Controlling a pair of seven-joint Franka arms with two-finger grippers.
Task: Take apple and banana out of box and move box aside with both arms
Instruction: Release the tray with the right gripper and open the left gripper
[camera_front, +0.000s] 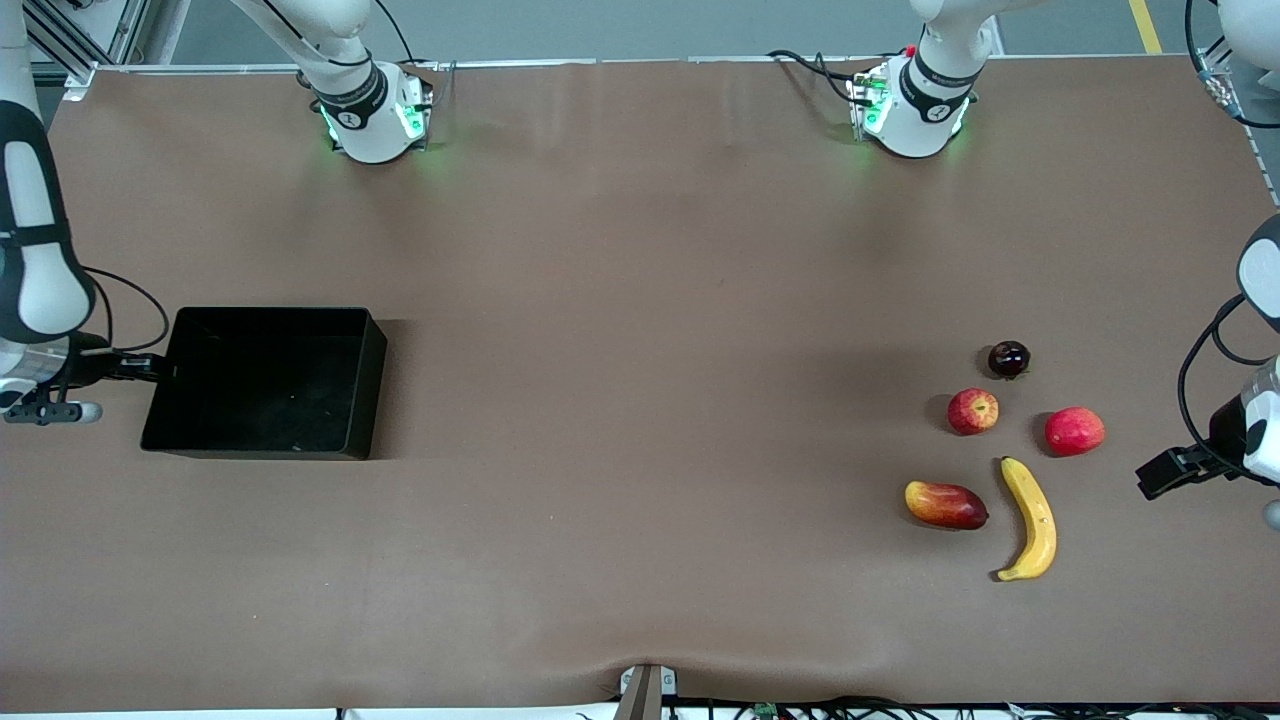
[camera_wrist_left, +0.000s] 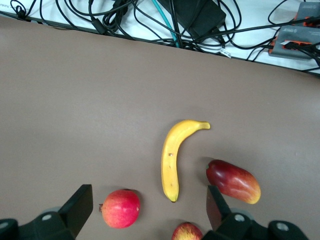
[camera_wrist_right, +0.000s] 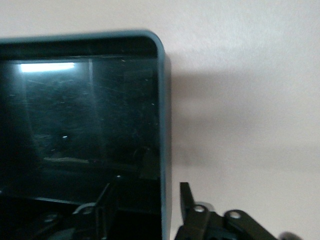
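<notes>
With the right gripper (camera_wrist_right: 165, 210) set part-open astride the wall of the box (camera_front: 265, 380), the box could be dragged if lifted carelessly, while the wide-open left gripper (camera_wrist_left: 150, 210) waits over the banana (camera_wrist_left: 172, 157) and apple (camera_wrist_left: 186, 232), well apart from the box.

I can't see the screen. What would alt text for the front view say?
An empty black box sits toward the right arm's end of a brown table, the right hand straddling its wall. At the other end lie a banana, apple and three more fruits, the open left hand beside them.
</notes>
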